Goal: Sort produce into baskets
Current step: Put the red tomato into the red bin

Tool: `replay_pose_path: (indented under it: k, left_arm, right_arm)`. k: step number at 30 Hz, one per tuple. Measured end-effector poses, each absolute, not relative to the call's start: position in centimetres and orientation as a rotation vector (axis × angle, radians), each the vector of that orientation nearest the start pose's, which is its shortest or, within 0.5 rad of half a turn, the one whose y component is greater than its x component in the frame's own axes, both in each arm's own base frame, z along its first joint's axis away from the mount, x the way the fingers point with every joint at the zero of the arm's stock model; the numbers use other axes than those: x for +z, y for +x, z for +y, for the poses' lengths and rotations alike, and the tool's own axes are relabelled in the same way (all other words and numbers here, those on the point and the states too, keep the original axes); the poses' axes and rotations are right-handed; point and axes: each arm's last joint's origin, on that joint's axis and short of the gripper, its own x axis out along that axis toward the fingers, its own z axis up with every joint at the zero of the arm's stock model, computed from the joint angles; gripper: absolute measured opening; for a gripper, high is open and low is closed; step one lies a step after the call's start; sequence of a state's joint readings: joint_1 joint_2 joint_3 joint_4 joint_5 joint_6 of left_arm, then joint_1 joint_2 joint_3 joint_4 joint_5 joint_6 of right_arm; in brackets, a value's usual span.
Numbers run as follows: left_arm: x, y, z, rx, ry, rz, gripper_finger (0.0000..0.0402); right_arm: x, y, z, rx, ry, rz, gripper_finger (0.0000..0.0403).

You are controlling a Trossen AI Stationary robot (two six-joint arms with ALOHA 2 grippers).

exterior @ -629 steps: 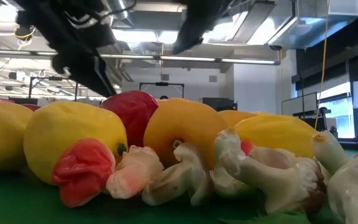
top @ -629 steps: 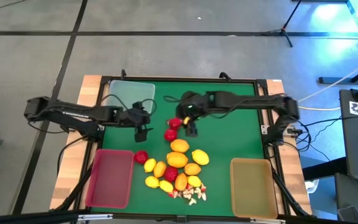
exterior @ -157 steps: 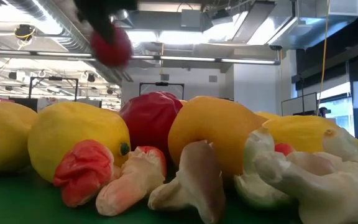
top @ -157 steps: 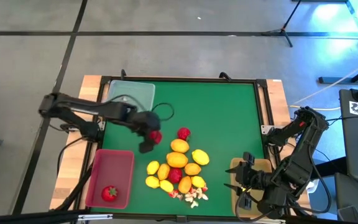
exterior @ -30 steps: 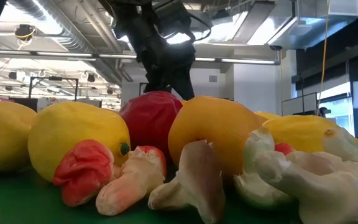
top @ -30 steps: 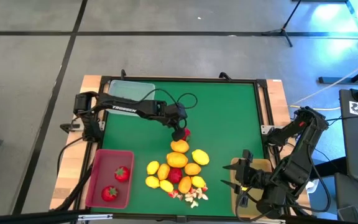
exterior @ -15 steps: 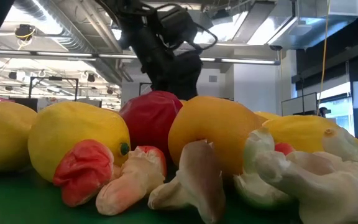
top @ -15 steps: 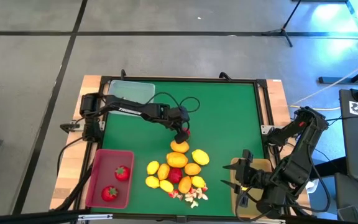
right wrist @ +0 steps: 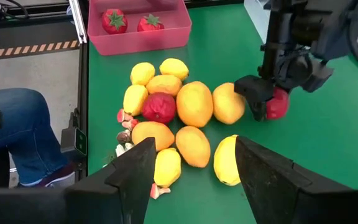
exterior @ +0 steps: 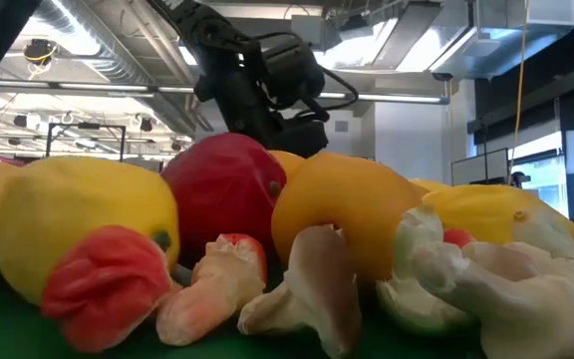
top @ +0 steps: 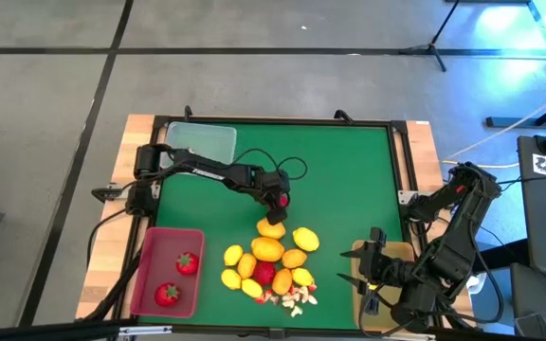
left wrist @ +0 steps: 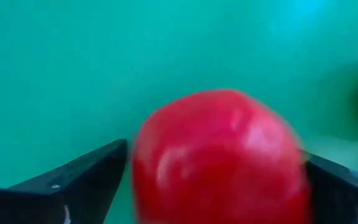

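A red strawberry (top: pixel 282 198) lies on the green mat just beyond the pile of yellow and orange lemons (top: pixel 268 254). My left gripper (top: pixel 278 201) is down over it, open, one finger on each side of the strawberry (left wrist: pixel 219 155). Another strawberry (top: pixel 263 274) sits inside the pile, and tiny white-and-red bits (top: pixel 292 301) lie at its near edge. The pinkish-red basket (top: pixel 150 284) at the near left holds two strawberries. My right gripper (top: pixel 368 280) hangs open above the tan basket (top: pixel 391 256) at the near right. My left gripper comes slanting down from the table's left, and its fingers (left wrist: pixel 86 180) flank the strawberry's sides (right wrist: pixel 279 104). The strawberry rests on the mat. Whether the fingers touch it, I cannot tell. The nearer finger (right wrist: pixel 253 93) stands right beside an orange lemon (right wrist: pixel 229 103).
A clear basket (top: pixel 202 142) stands at the far left corner. The mat's far right part is bare green. In the right wrist view a person's leg in jeans (right wrist: pixel 17 124) shows beside the table's near edge.
My left gripper has sunk onto the strawberry, moving a little toward the near edge, and stayed open. The lemon pile has shifted slightly toward the near edge; in the low view its front fruits now stand closer.
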State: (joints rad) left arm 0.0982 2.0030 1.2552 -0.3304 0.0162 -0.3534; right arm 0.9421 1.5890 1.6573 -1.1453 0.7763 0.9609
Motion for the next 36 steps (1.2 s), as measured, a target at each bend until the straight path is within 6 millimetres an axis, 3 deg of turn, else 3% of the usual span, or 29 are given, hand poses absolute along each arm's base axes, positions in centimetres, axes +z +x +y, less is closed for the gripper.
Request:
replay_pose_path:
  k: [15,28,36]
  left_arm:
    - [14.6,40.5,3.9,0.250,-0.386,0.985,0.0288]
    - [17.8,41.7,4.0,0.215,-0.319,0.991,0.0286]
    - [21.0,39.6,2.5,0.164,-0.231,1.167,0.0287]
  right_arm:
    - [36.6,19.7,23.7,-0.182,0.109,0.683,0.0221]
    - [36.6,19.7,23.7,-0.172,0.115,0.696,0.0221]
    - [36.6,19.7,23.7,-0.181,0.138,0.696,0.0221]
